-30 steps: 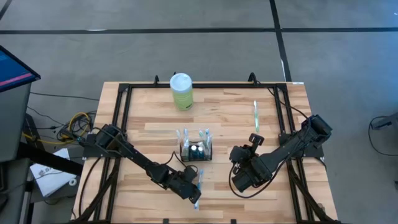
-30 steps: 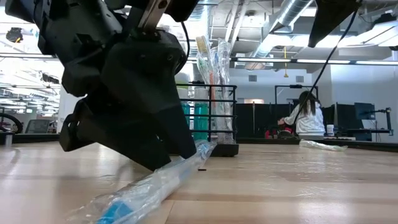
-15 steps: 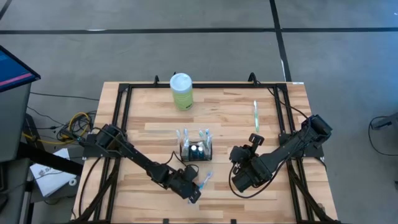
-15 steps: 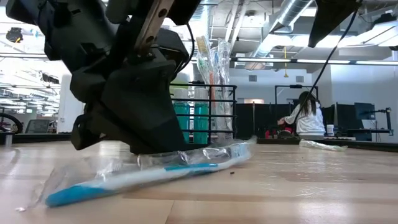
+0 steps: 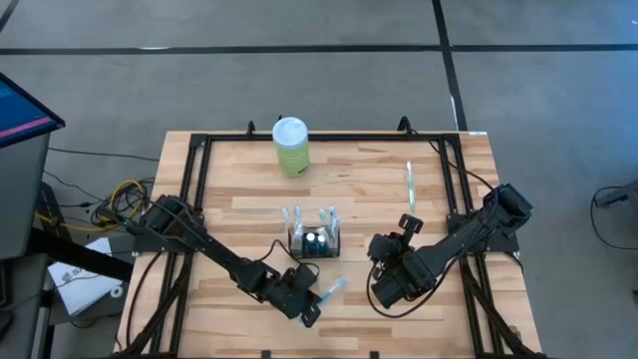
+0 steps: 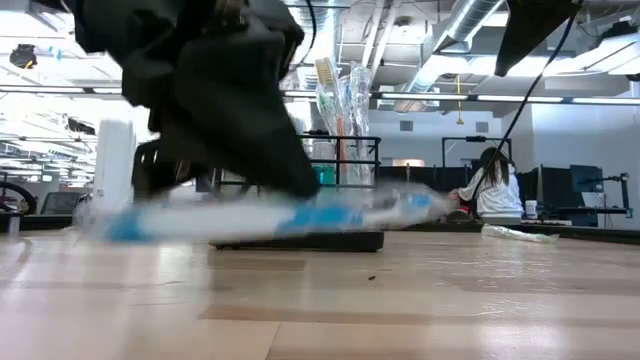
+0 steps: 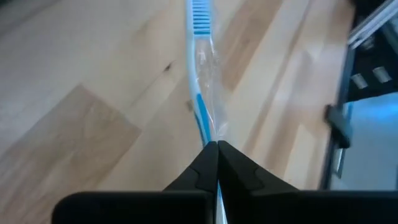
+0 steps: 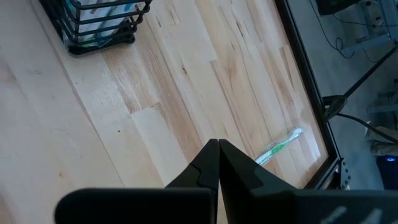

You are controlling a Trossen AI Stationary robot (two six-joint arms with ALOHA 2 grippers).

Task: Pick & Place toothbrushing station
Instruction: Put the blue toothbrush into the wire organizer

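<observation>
The toothbrushing station (image 5: 314, 240) is a small black wire-mesh caddy that stands mid-table with several toothbrushes upright in it. It also shows in the low view (image 6: 345, 170) and the right wrist view (image 8: 99, 22). My left gripper (image 5: 307, 308) is near the table's front edge, in front of the caddy. It is shut on a blue toothbrush in clear wrap (image 5: 332, 290). My right gripper (image 5: 383, 291) is shut and empty (image 8: 215, 144), to the right of the caddy. My left gripper pinches the wrapped toothbrush's handle (image 7: 208, 132) between its two fingers. The fingers lie roughly along the brush, and the bristle end (image 7: 199, 12) sticks out ahead of them. The toothbrush (image 6: 300, 215) is about level and lifted clear of the table.
A pale green bottle with a white cap (image 5: 291, 146) stands at the far edge. A green toothbrush in wrap (image 5: 410, 184) lies at the far right, and also shows in the right wrist view (image 8: 278, 147). A black frame (image 5: 194, 199) borders the wooden top. A person sits in the room behind (image 6: 492, 185).
My left gripper has risen and turned with the toothbrush. The brush lay slanting with one end on the table a second ago. It now hangs about level, clear of the table, with its free end swung toward the right and far side.
</observation>
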